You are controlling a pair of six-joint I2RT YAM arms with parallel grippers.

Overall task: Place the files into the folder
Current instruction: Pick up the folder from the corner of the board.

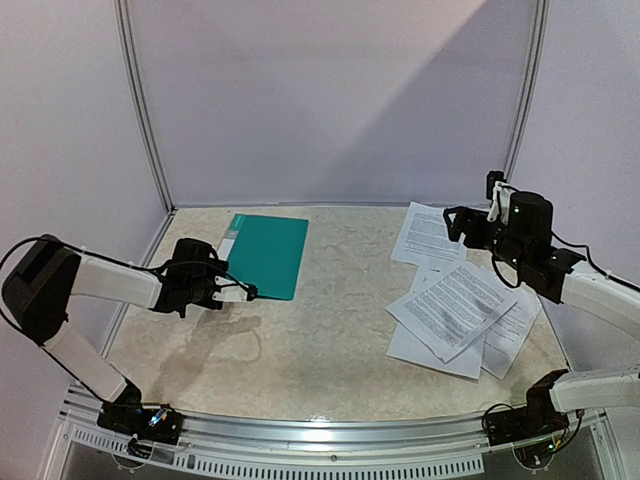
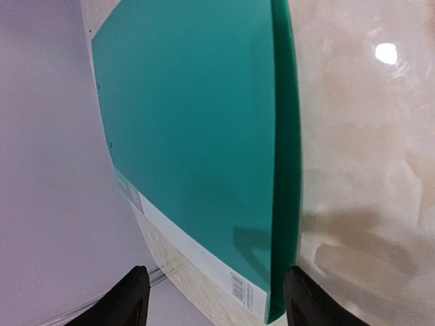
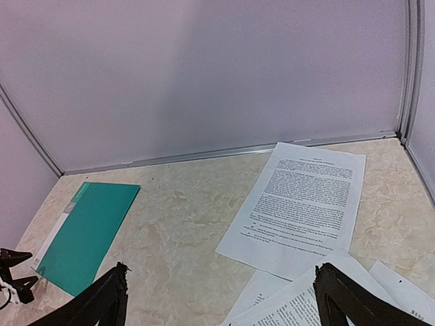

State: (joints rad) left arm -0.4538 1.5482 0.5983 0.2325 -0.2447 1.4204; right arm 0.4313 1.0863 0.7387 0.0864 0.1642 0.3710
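Hovering low at the folder's (image 1: pixel 267 255) near left corner, the left claw (image 1: pixel 247 291) stands partly spread, with the corner edge between its fingers (image 2: pixel 129 302). Can't tell if they touch it; no grip yet. Folder lies flat and closed toward the bench's (image 1: pixel 320 350) far left corner, label strip (image 2: pixel 204 261) along its left side. Right claw (image 1: pixel 450 224) is raised over the right side, spread wide, holding nothing. Files (image 1: pixel 452 305) lie loose and overlapping by the right edge, one sheet (image 1: pixel 428 235) nearer the far edge.
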